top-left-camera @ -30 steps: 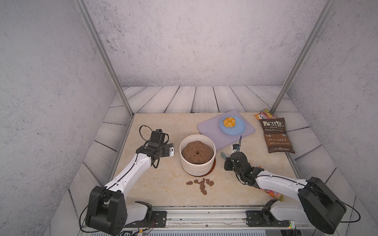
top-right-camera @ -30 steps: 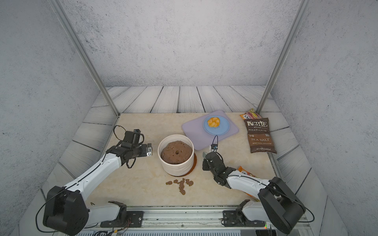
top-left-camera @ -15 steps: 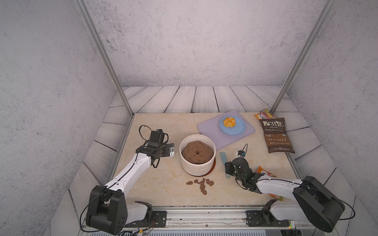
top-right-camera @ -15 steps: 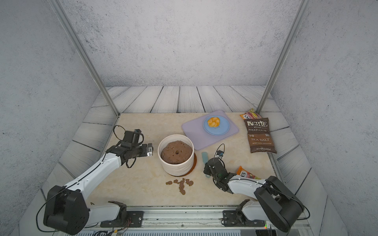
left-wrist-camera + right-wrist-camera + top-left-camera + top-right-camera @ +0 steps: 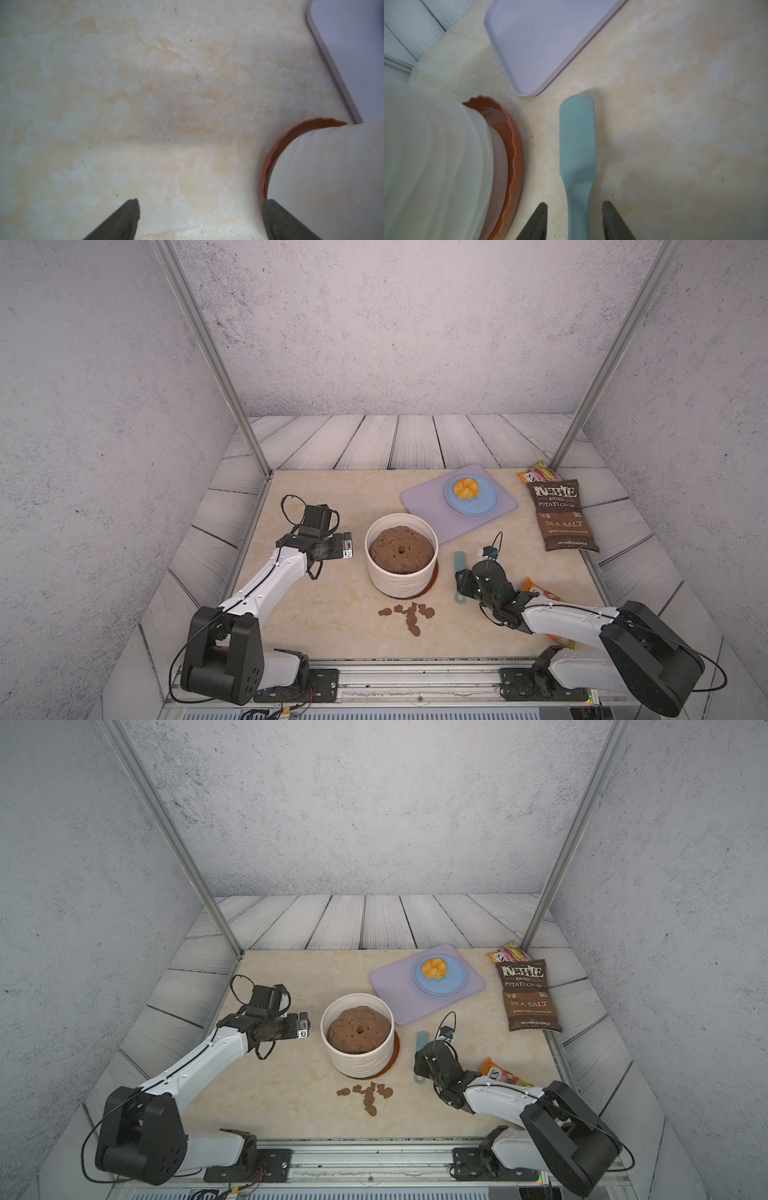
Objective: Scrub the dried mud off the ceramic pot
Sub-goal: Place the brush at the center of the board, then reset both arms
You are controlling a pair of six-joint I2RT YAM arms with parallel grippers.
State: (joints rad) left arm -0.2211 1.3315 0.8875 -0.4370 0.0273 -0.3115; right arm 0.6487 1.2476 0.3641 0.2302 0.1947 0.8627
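Note:
The cream ceramic pot (image 5: 401,576) (image 5: 360,1058) stands mid-table on a brown saucer (image 5: 513,145), filled with a soil mound. Several flat brown flakes of dried mud (image 5: 409,612) (image 5: 368,1094) lie on the table in front of it. A teal scrubbing tool (image 5: 459,566) (image 5: 577,145) lies flat to the right of the pot. My right gripper (image 5: 462,583) (image 5: 574,204) is open, its jaws on either side of the tool's handle without touching it. My left gripper (image 5: 348,549) (image 5: 201,200) is open and empty just left of the pot (image 5: 332,176).
A lavender tray (image 5: 432,510) with a blue plate (image 5: 482,506) and orange food sits behind the pot to the right. A chip bag (image 5: 563,516) and a snack packet (image 5: 540,475) lie far right. Another packet (image 5: 540,597) lies by my right arm.
My right gripper came down toward the front with the teal tool, laid it on the table and opened its jaws. The left arm has moved down slightly.

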